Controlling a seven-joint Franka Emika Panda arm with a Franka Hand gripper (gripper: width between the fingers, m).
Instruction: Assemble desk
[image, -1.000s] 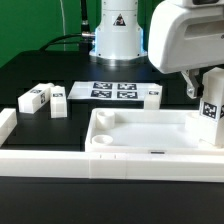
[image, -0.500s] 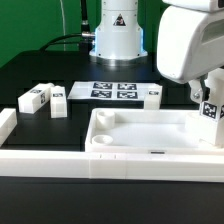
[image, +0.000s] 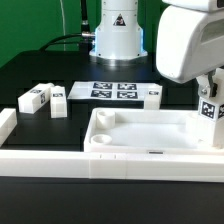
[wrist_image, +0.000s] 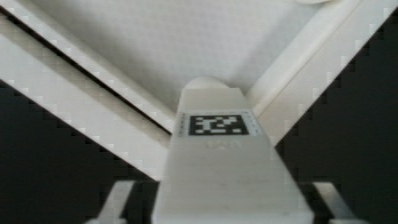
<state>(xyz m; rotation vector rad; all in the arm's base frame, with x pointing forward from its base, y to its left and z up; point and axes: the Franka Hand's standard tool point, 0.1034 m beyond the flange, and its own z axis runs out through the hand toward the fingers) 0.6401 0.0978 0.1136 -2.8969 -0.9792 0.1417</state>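
The white desk top lies rim-up on the table, with round sockets in its corners. My gripper is shut on a white desk leg and holds it in the top's near corner at the exterior view's right. In the wrist view the leg with its black tag sits between my two fingers, with the inside of the desk top beneath it. Two loose legs lie at the exterior view's left. A third leg lies beside the marker board.
The marker board lies behind the desk top. A long white border rail runs along the front, with another piece at the exterior view's left. The robot base stands at the back.
The arm has shifted slightly, and the held leg has turned a little. The desk top and loose legs have not moved.
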